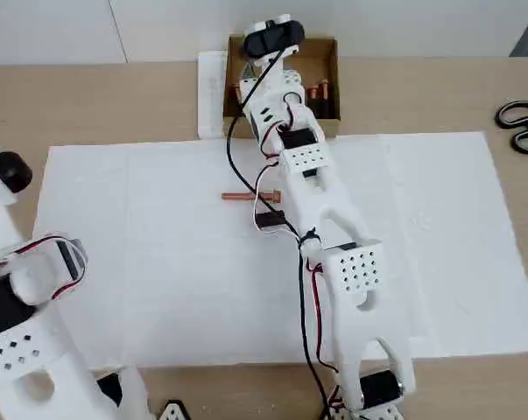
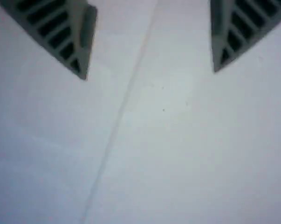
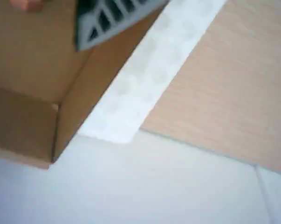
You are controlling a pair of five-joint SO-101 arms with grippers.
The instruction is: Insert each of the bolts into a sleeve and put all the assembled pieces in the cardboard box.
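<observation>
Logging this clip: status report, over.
Left gripper open over white sheet. Right gripper over cardboard box, state unclear. One bolt loose on sheet; copper pieces in box. Scissors well aside.

Corner of the box seen from above: two brown walls meet at a sharp edge, bare brown floor inside. Grey ribbed part of the right gripper hangs over the box interior, close to the side wall. A copper-coloured bit sits deeper inside the box, blurred and cut off, so it can't be identified. A white strip with faint round dimples lies along the outside of the box's side wall, touching it. Beyond the strip, away from the box: light wooden table. White sheet lies against the box's other wall and under the strip's end; faint crease in it, well clear of the box.
</observation>
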